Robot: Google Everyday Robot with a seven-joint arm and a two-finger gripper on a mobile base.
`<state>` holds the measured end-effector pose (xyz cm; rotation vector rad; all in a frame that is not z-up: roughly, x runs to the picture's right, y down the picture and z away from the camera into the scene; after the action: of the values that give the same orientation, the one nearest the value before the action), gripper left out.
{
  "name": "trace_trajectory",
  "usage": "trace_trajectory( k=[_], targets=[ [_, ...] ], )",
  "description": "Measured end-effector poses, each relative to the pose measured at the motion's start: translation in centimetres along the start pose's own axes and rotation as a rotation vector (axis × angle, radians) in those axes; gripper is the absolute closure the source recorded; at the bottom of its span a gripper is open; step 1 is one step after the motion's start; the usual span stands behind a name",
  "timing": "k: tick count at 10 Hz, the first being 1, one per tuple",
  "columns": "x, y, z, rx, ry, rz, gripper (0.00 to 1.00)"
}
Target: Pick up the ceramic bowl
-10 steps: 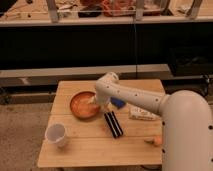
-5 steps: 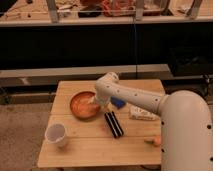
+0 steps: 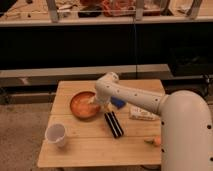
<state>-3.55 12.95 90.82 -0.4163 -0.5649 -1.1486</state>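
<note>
Ceramic bowl (image 3: 83,104) sits flat on wooden table (image 3: 90,150), left of centre, not lifted. Gripper (image 3: 95,101) at bowl's right rim; finger state: cannot tell. Grasp and lift likely remain.

No visible change — gripper (image 3: 95,101) at ceramic bowl (image 3: 83,105)

We see our white arm reaching from the lower right toward the frame's centre, elbow bent, with its hand (image 3: 95,101) lowered left of centre.
</note>
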Motion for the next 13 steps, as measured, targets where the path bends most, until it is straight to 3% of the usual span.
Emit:
trace_trajectory(
  k=[13],
  targets=[
    [0.03,0.08,0.19,-0.002,-0.017,0.011,0.20]
  ],
)
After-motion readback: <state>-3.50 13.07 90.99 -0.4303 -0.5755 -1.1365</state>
